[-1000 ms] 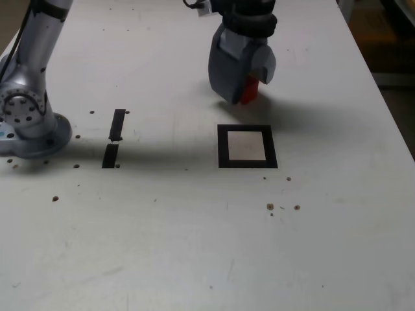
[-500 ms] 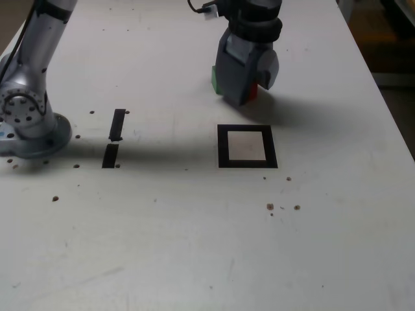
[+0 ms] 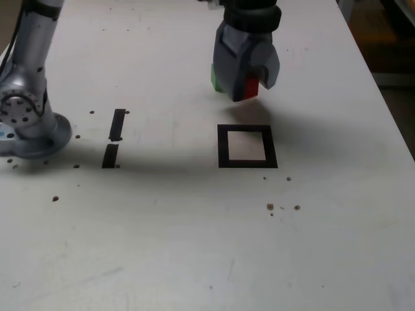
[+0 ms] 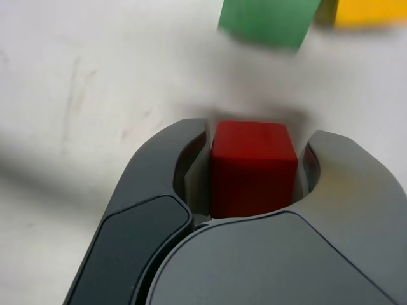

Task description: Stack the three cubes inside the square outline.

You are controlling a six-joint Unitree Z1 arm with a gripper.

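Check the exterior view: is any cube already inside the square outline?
No: the square outline shows only its bare white interior, and the gripper holds the red cube beyond it.

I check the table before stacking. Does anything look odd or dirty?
Small dark crumbs lie scattered on the table, some just in front of the square outline. Otherwise nothing stands out; the gripper holds the red cube squarely.

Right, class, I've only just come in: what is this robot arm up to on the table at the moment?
The arm's gripper is shut on the red cube and holds it above the white table, just behind the square outline of black tape, which is empty. The green cube and the yellow cube sit on the table beyond the gripper, not yet stacked. Two short black tape strips lie towards the exterior view's left.
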